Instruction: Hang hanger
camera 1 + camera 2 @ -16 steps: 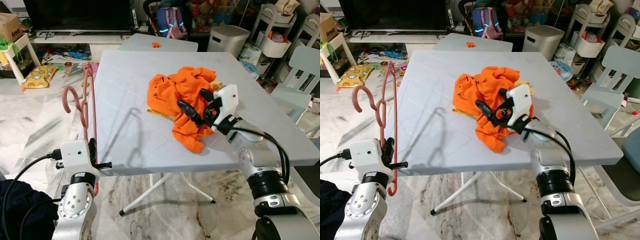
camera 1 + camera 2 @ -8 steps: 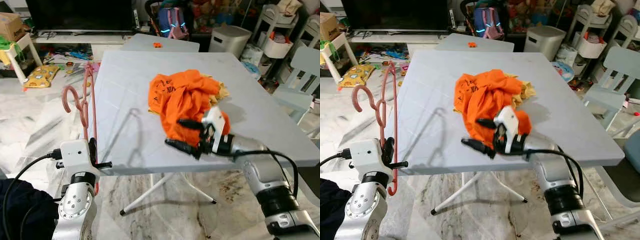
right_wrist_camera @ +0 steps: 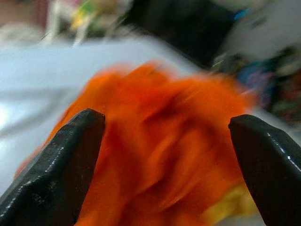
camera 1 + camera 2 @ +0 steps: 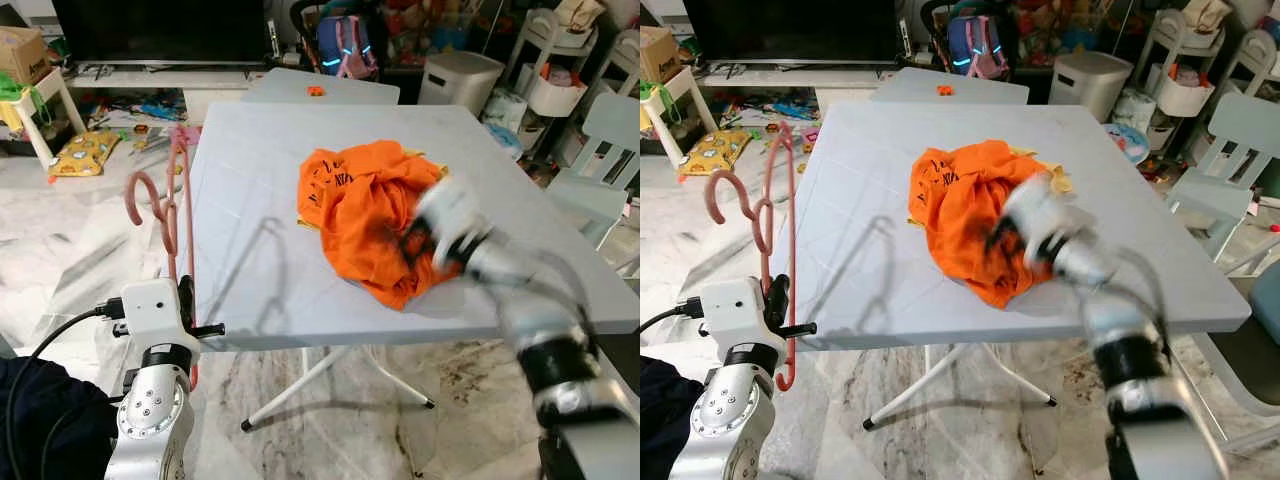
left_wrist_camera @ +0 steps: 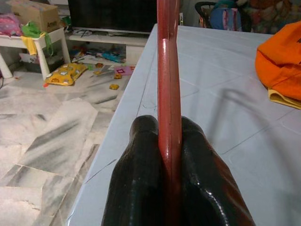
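Note:
A pink hanger stands upright off the left front corner of the grey table. My left gripper is shut on its lower bar; in the left wrist view both black fingers press against the hanger. An orange garment lies crumpled mid-table on something yellow. My right gripper, blurred by motion, is at the garment's right front side. In the right wrist view its fingers are open, with the orange garment just beyond them.
A second small table stands behind the grey one. Toys and a yellow cushion litter the floor at the left. A white chair, a bin and shelves crowd the right. A dark cloth hangs at lower left.
My right gripper swung toward the table's front edge, then back to the garment's right front side, and the garment's front fold shifted. The left arm and hanger stayed put.

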Motion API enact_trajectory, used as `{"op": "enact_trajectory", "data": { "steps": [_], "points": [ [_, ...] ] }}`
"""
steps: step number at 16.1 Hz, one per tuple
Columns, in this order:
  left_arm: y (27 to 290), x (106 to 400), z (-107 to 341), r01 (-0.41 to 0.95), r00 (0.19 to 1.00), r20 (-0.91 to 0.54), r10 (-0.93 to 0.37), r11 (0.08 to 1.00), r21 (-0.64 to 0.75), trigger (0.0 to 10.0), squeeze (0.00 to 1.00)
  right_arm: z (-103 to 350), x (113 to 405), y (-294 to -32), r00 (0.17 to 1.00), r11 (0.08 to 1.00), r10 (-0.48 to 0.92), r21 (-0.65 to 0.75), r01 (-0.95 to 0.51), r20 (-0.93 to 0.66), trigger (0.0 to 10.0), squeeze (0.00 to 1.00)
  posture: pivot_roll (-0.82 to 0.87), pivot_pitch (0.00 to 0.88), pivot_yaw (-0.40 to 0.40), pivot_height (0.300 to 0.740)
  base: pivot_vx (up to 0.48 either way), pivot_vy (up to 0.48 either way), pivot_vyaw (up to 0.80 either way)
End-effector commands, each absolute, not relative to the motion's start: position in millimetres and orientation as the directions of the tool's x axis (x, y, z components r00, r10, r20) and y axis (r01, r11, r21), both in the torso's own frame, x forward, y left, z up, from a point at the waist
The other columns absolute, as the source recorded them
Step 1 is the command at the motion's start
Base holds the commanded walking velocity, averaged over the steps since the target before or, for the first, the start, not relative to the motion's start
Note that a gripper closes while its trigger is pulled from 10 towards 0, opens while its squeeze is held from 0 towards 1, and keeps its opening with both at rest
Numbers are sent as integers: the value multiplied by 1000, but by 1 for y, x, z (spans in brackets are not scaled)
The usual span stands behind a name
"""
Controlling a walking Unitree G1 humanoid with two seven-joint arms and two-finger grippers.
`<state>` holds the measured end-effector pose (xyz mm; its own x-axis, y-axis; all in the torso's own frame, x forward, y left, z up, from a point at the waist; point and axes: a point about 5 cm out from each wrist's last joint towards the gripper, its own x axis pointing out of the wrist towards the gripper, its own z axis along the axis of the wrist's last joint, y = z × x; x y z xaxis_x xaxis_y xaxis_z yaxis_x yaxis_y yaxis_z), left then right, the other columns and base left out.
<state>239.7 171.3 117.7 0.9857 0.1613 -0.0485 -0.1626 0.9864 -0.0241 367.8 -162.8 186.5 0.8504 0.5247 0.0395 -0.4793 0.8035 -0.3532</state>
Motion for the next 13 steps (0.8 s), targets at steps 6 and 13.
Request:
{"op": "enact_trajectory", "data": {
  "steps": [6, 13],
  "points": [
    [170, 242, 122, -152, 988, -31, 151, 988, -27, 10000, 0, 219, 369, -151, 769, 798, 591, -41, -601, 243, 10000, 1000, 23, 0, -31, 740, 0, 0, 0],
    [170, 242, 122, -148, 989, -32, 148, 988, -30, 10000, 0, 140, 300, -139, 276, 292, 933, 37, -956, -232, 10000, 1000, 20, 0, -27, 740, 0, 0, 0]
  ]
}}
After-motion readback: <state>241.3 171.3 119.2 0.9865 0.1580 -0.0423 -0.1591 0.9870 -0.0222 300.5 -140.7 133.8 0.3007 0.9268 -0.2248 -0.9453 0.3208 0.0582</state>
